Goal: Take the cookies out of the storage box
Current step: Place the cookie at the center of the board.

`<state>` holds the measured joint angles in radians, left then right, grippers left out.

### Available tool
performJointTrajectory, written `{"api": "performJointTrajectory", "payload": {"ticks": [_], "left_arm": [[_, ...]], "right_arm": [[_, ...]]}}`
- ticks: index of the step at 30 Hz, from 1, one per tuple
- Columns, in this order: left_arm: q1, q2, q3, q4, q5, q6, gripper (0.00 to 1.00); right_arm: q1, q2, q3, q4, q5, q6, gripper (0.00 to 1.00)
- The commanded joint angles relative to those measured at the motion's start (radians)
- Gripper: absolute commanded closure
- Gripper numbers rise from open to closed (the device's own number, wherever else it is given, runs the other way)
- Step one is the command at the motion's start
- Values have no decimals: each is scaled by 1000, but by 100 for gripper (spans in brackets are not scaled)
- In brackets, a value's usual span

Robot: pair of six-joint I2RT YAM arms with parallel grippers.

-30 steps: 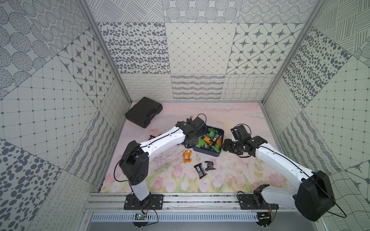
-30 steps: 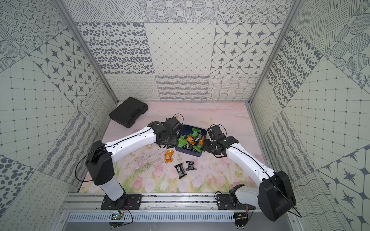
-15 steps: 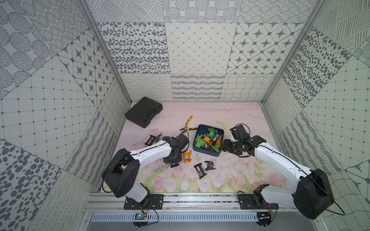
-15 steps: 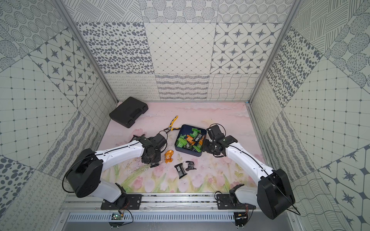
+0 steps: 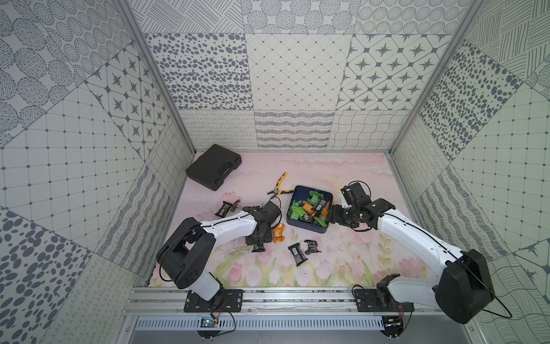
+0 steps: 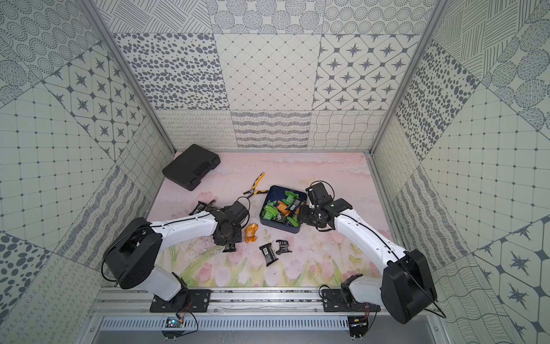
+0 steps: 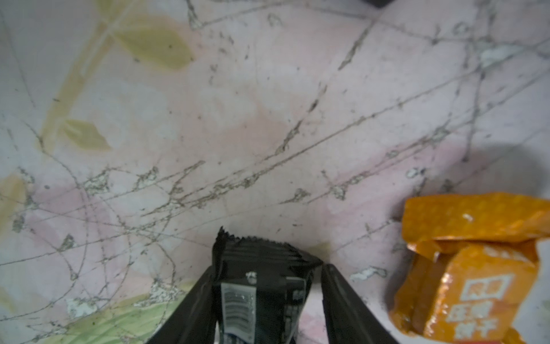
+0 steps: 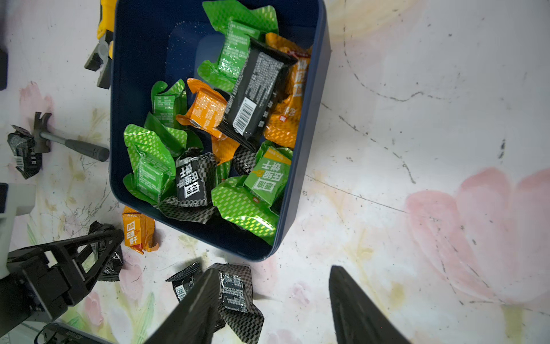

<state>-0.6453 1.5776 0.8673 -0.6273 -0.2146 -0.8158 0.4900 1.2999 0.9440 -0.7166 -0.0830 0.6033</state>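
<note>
The storage box sits open near the middle of the desk. Most of the cookies lie heaped in it, green, orange and black packets, a dozen or so, so the job looks less than a third done. Out on the desk are an orange packet just off the box's front-left corner, two black packets toward the front edge, and another black one beside a small hammer nearer the left edge. The left hand points down at the desk beside the orange packet with a fifth, black packet between its fingers. One finger lies against it and a gap shows at the other, so the hand looks partly open and letting go. The right hand hovers at the box's right wall, spread wide and empty. Whether it touches the wall I cannot tell.
</note>
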Motion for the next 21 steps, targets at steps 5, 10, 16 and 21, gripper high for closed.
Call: {"api": "performJointTrajectory", "payload": {"ticks": [5,10,16,21], "left_arm": [[3,-172,22,37,-113,-131,40],[2,-279,17,85,-188,-230,40],[4,-367,-53,163,-229,-307,43],[4,-401,-96,174,-246,-353,43]], "right_arm": [[38,131,133,-38,83,10,42],[106,254,242,-64,218,111,42],[144,414,387,-139,340,240,41],[144,540,491,-209,399,302,38]]}}
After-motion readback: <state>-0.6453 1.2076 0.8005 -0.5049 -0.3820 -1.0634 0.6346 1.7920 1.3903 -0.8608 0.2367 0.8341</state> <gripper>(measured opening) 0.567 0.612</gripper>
